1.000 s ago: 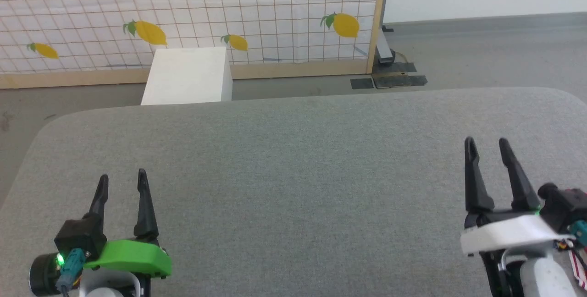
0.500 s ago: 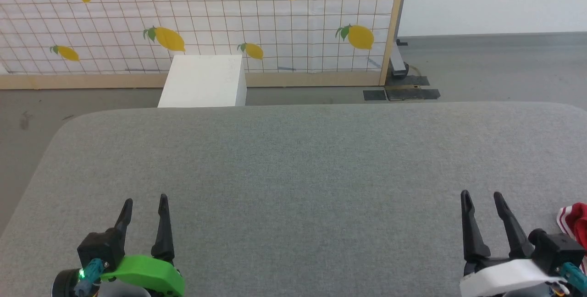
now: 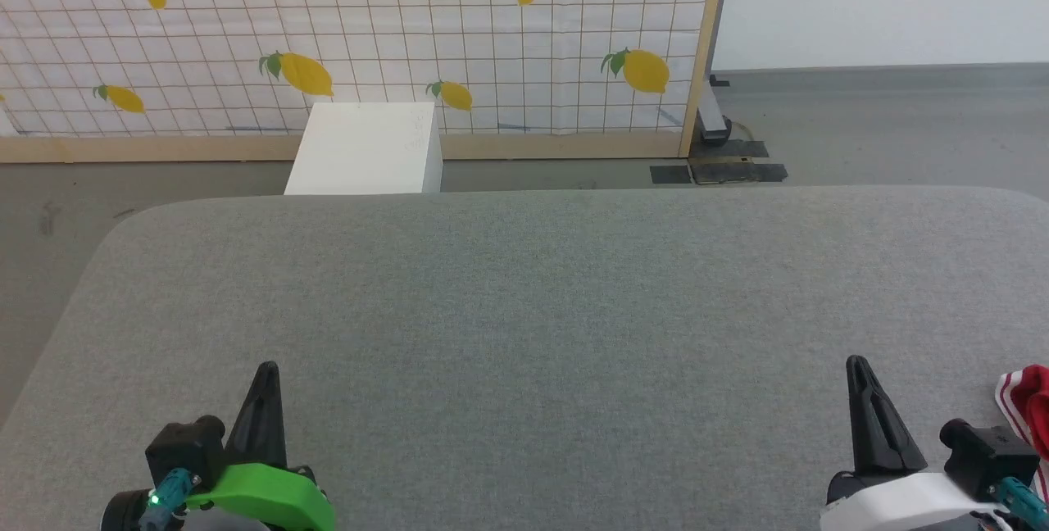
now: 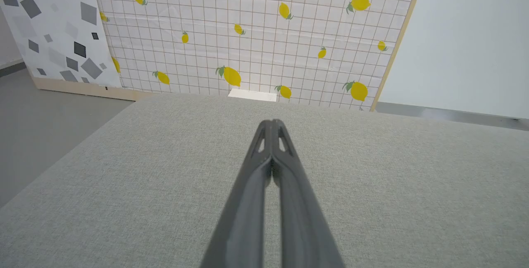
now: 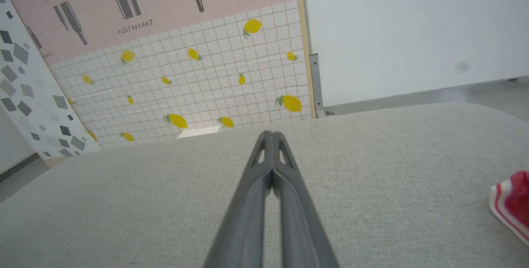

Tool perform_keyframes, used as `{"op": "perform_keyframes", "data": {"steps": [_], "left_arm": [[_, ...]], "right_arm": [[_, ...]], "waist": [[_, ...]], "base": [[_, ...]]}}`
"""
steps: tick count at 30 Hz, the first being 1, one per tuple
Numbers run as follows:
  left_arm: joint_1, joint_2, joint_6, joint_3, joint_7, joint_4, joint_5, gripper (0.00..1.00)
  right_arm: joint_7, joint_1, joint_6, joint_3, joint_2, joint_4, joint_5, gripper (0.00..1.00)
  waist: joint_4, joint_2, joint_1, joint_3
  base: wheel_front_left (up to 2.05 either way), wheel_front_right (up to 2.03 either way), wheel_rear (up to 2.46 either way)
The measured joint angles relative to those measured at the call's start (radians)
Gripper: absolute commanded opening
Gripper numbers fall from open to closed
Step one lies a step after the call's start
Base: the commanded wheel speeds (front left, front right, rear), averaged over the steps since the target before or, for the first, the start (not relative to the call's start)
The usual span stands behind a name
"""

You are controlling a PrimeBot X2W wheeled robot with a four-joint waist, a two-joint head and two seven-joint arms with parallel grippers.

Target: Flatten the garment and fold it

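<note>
Just a corner of the garment (image 3: 1031, 404) peeks in at the right edge of the grey table (image 3: 524, 310): red cloth with red-and-white striped trim, also low at the right of the right wrist view as the garment (image 5: 512, 204). My right gripper (image 3: 858, 367) hovers left of it, apart from the cloth, fingers pressed together and empty; its tip is the right gripper (image 5: 270, 134). Near the table's front left corner, my left gripper (image 3: 267, 371) is shut with nothing in it, and its tip is the left gripper (image 4: 272, 122).
A white box (image 3: 365, 147) stands on the floor beyond the table's far edge, before a lemon-print grid screen (image 3: 369, 31) with a wooden frame. Grey floor (image 3: 860, 129) stretches to the back right. The table's wide middle is bare grey fabric.
Both grippers went from open to shut. The camera tilted and turned, shifting the scene; both grippers now sit lower in the head view and a bit more of the garment shows at the right.
</note>
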Motion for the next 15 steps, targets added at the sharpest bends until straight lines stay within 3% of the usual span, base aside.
{"op": "perform_keyframes", "data": {"steps": [15], "left_arm": [[0.000,-0.019,-0.006,0.017,0.029,-0.016,0.040,0.00]], "right_arm": [[0.028,0.000,0.000,0.004,0.000,-0.015,-0.019,0.00]], "waist": [[-0.003,0.0000,0.0000,0.009]], "base": [[0.00,0.00,0.00]]}}
